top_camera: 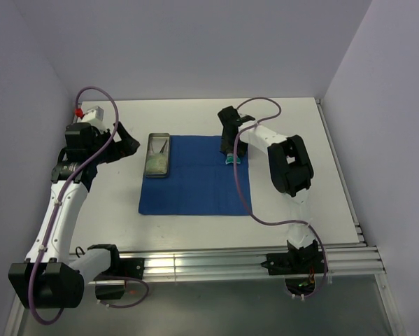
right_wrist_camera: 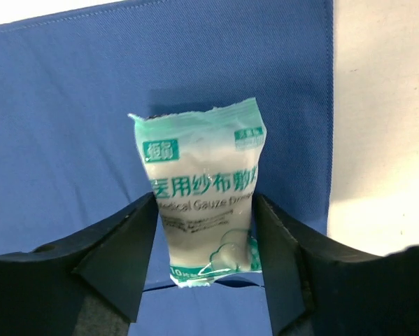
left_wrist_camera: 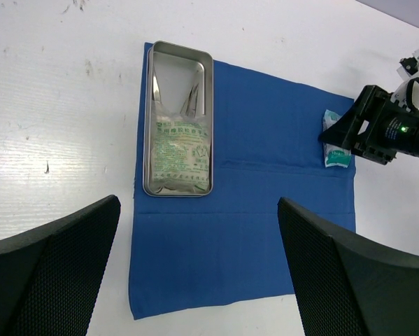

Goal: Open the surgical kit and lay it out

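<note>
Top view: the R gripper (top_camera: 229, 152) is down over the packet (top_camera: 231, 160) near the far right edge of the cloth (top_camera: 195, 189). The tray (top_camera: 157, 155) sits on the cloth's far left corner. The L gripper (top_camera: 127, 143) hangs just left of the tray, well apart from the packet, so the R arm is the nearer one by far.

L wrist view: the L jaws are spread wide w/ nothing between them. Below is the tray, long axis running away from the cam. It holds a tray packet (left_wrist_camera: 181, 150) and thin steel tools (left_wrist_camera: 192, 98) behind that. The cloth lies flat and unfolded on the table (left_wrist_camera: 55, 105).

R wrist view: the packet sits right between the fingers (right_wrist_camera: 118, 266), long axis in line w/ them, top end pointing away. The jaws are partly apart, pads at the packet's sides. Can't tell if they're pinching it or just off it. Looks-wise it's a whitish pouch w/ green print, crimped top edge, tapering toward the fingers. It's over the cloth, near the cloth's right hem.
</note>
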Robot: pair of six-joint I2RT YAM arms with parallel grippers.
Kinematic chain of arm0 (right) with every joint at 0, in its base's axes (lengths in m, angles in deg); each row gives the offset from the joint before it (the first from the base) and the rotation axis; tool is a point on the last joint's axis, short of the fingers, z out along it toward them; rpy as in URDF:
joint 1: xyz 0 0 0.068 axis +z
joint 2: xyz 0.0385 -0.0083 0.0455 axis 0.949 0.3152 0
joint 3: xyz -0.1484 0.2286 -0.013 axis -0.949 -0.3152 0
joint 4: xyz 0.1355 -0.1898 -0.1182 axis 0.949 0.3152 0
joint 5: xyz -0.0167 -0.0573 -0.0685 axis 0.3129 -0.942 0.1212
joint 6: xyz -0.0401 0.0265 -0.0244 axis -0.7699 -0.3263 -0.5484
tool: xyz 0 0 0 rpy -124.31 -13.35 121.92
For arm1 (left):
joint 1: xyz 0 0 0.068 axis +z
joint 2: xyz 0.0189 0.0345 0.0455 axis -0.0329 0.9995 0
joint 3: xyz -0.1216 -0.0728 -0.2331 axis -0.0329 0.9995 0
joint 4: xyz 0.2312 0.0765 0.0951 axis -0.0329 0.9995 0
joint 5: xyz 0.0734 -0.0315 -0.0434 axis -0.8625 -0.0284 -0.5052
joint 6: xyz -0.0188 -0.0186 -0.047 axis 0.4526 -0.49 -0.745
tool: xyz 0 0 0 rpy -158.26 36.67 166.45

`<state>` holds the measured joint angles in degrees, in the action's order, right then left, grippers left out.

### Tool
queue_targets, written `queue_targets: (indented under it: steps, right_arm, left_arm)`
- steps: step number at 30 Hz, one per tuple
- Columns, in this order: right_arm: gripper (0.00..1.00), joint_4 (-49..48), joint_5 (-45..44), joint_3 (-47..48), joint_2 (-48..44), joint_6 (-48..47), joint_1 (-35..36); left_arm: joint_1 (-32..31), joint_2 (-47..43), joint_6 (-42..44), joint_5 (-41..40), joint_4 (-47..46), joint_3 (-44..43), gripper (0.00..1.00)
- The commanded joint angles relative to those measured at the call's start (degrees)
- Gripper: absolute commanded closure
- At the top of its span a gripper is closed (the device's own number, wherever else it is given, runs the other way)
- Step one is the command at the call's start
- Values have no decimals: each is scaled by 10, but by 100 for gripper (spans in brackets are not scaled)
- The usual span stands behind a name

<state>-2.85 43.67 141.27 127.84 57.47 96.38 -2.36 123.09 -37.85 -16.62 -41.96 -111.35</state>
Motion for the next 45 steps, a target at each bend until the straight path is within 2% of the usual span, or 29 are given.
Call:
queue_targets:
  steps: [1, 9, 12, 15, 16, 19, 20, 24, 28, 33, 36, 37, 45]
  right_arm:
    - [34, 12, -14, 20, 9, -1, -4]
    - [22, 11, -18, 8, -12, 2, -4]
    - [15, 11, -26, 5, -33, -1, -4]
    - [14, 11, -30, 0, -58, -3, -4]
    - [14, 10, -31, -1, -65, -4, -4]
    - [14, 9, -25, -7, -93, -5, -3]
    - [14, 7, -23, -12, -102, -5, -3]
    - [14, -11, -15, -39, -169, -5, 1]
    - [15, -21, 3, -73, -217, -5, 6]
    - [17, -41, 33, -125, -281, -1, 17]
    - [18, -44, 42, -152, -305, 4, 26]
    - [18, -46, 44, -163, -310, 5, 28]
    - [18, -51, 52, -182, -325, 8, 38]
  left_arm:
    - [2, 1, -6, 8, -18, -3, 1]
    - [2, 7, 15, 18, -12, -5, 1]
    - [3, 7, 59, 40, -2, -6, 1]
    - [2, 4, 99, 63, 8, -6, 2]
    - [3, 2, 120, 73, 16, -6, 5]
    - [3, 10, 153, 86, 29, -6, 23]
    - [3, 17, 168, 73, 33, -8, 34]
    - [2, 74, 206, 49, 67, -27, 50]
    - [-2, 145, 229, 56, 77, -47, 51]
    - [-25, 201, 257, 27, 78, -70, 52]
    - [-44, 231, 241, 10, 74, -84, 56]
    - [-51, 243, 207, -3, 69, -82, 55]
    - [-79, 317, 156, -17, 41, -87, 55]
